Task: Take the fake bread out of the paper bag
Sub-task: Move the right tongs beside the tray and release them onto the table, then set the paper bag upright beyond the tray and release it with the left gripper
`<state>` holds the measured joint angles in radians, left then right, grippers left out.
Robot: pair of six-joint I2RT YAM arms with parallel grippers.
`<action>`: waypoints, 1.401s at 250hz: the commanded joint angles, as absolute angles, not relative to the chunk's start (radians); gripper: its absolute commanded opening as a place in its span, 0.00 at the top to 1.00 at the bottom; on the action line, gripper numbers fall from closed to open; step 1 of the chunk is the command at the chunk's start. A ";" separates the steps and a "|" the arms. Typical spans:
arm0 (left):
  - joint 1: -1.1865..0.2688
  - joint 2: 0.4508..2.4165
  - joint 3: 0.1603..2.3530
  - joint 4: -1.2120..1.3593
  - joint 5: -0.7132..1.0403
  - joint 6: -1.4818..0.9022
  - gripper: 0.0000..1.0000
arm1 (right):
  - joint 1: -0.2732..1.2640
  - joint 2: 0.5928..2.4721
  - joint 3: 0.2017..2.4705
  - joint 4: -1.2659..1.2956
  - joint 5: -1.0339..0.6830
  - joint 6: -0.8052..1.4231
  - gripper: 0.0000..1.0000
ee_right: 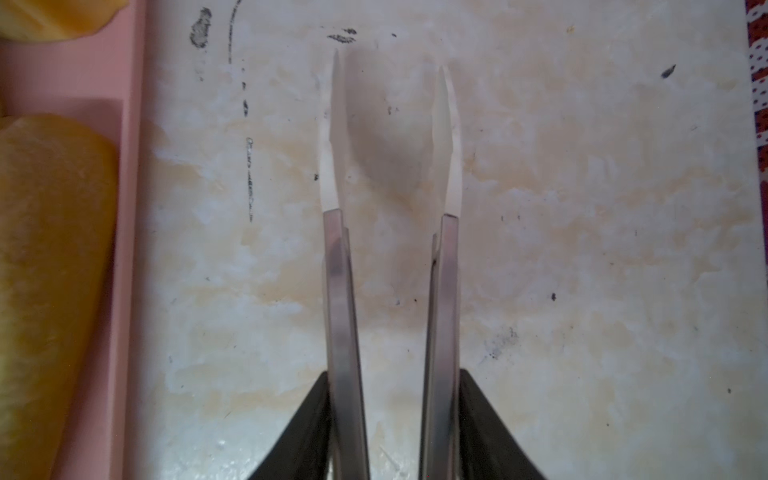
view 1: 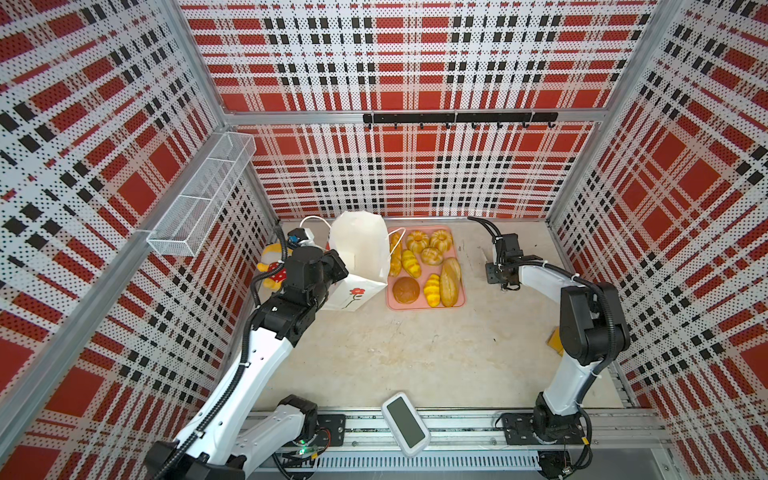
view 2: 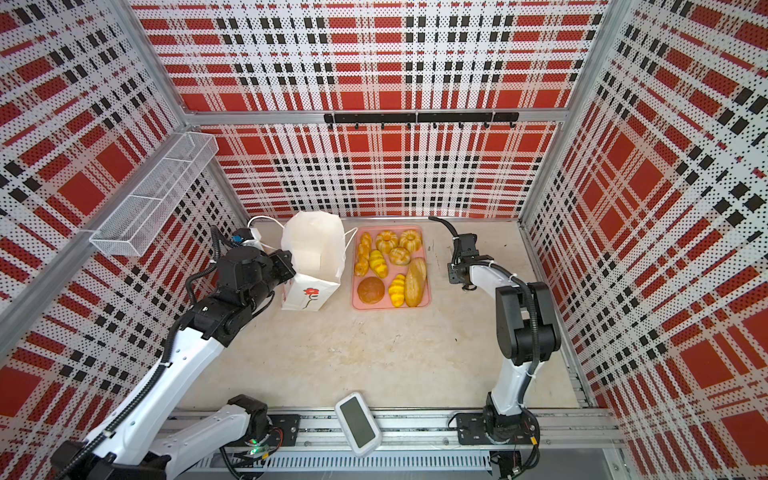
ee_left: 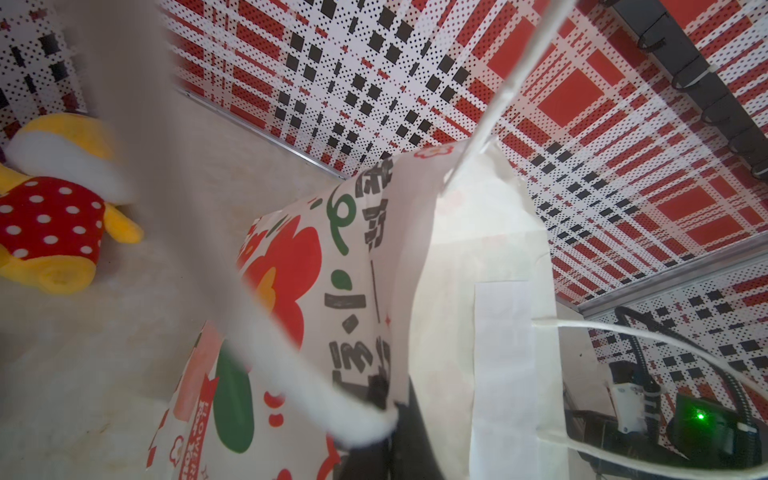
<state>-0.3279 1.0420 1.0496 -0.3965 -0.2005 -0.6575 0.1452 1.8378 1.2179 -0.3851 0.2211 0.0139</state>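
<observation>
So where this is at: the left claw holds the bag up by its rim, tilted, in the upper middle of both top views. What I can see down its open mouth is plain white paper, with no bread showing. Touching its right side is the pink tray, and the bread is all on it. I count eight pieces: rings, croissants, buns, a loaf.

My read is that the unloading is basically done, or on its very last check.

The left claw is at the bag's near rim with its jaws together. It looks pinched on the paper edge, holding the mouth open. The right claw hangs over bare table just right of the tray, jaws apart with nothing between them.

If I'm right, the next move is either one more dip into the bag to confirm it's empty, or the left claw letting go of the rim once the bag is set upright. It's light, floppy paper, so an easy release is the way to go.

As for writing, the left wrist view shows the bag's printed face: red flowers, green blobs and chunky black hand-drawn characters I can't read. A red ribbon at the lower left of that frame has white letters that look like "LOVE" plus something more. I don't see any brand name anywhere.
</observation>
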 commanded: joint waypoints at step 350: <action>-0.055 1.593 1.338 -0.057 0.214 -0.794 1.00 | 0.120 1.368 0.853 -0.369 0.202 0.146 0.00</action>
<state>-0.0750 1.5673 1.3190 -0.1226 0.1974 -0.7273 0.1184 1.3823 0.8543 -0.3916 0.1940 0.1448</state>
